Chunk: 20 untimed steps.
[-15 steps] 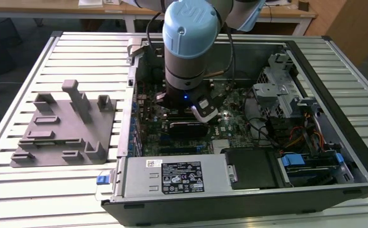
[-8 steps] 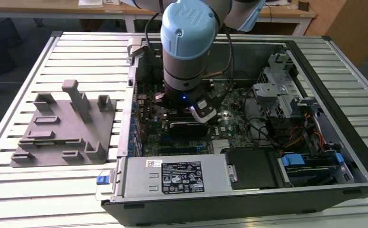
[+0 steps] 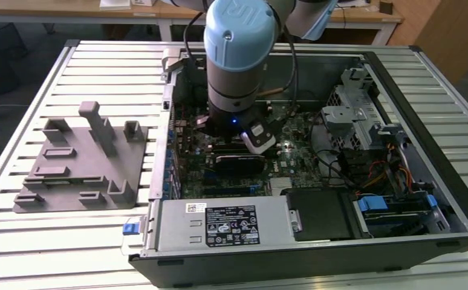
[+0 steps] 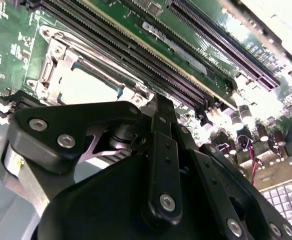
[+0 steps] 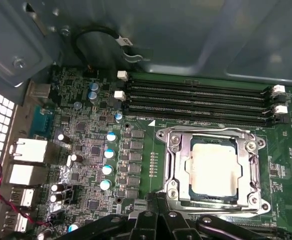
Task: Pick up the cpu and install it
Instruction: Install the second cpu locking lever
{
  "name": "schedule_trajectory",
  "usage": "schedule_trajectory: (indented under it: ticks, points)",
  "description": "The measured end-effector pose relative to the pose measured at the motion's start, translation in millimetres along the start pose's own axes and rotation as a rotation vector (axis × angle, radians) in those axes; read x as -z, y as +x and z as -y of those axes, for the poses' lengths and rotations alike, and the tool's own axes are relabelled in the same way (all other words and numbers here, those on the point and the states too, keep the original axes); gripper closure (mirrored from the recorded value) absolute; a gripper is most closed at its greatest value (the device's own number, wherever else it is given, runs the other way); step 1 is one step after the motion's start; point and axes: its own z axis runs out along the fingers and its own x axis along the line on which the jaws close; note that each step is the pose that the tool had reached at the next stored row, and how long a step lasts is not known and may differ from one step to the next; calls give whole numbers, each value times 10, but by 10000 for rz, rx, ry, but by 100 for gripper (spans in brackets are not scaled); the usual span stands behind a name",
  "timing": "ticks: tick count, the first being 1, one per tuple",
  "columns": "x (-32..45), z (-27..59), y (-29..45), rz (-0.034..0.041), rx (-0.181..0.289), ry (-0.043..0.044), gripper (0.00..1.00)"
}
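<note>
A big ribbed metal surface (image 3: 24, 254) holds an open computer case (image 3: 427, 181) lying on its side. Next to the case, on the exterior view's left, sits a grey plastic fixture (image 3: 77, 166) with bumps and slots. The robot arm (image 3: 238, 54) reaches straight down into the case, over the green board (image 5: 93, 145). In the first wrist view, four long dark memory slots (image 5: 196, 102) run along the board near the case wall, and just beside them sits the square socket frame (image 5: 213, 170) made of shiny metal. The cpu (image 5: 213, 167) lies flat inside that frame, its pale top facing up, so it looks like it is already in its place. The same pale square also shows in the second wrist view, past the black links of the tool (image 4: 156, 117). The tool hangs close above the edge of the frame, and I see nothing held in it. Its tips are together. To do this part well, I think the chip must sit level with its corners matched to the frame, and the tool should stay gentle and straight so nothing gets bent or tilted.
</note>
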Motion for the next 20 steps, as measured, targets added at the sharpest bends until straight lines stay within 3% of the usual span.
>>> schedule_trajectory:
  ticks: [8, 13, 20]
  points:
    - [49, -14, -1, -1, 0, 0, 89]
    - [79, -23, 2, 5, 1, -68, 89]
    - [215, -63, -1, 5, 0, -69, 89]
